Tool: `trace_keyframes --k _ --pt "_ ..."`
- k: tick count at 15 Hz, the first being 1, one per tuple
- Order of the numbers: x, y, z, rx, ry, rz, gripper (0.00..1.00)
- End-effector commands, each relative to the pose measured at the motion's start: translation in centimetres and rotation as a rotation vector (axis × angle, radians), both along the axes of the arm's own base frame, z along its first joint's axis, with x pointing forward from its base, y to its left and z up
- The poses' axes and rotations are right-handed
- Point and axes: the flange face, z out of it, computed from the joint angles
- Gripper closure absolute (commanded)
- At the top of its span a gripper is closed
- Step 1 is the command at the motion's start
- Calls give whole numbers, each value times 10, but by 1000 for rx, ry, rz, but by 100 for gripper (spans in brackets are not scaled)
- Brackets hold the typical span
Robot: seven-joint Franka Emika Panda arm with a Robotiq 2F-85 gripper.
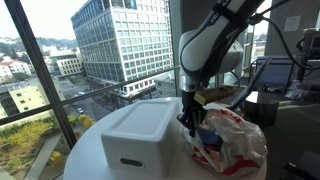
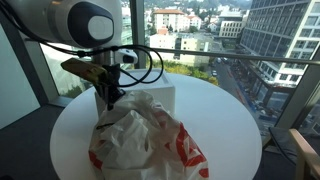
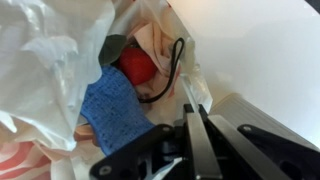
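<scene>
Plastic bag [image 1: 236,138] sits just beside white box [image 1: 140,138] near table [image 2: 232,122] rim, claw [image 3: 195,122] closed at its open mouth.

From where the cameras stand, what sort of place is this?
Probably an upper-floor office or lab: tall windows overlooking an office tower, and a round white table bearing a plastic bag.
</scene>
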Motion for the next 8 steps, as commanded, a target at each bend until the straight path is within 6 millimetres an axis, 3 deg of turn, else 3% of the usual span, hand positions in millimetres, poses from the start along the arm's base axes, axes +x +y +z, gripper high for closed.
trace_keyframes --k 1,5,8 --pt "-13 3 60 -127 -85 0 94" --pt "-23 16 112 -237 -163 25 95" --pt "-21 26 112 -197 -147 37 95"
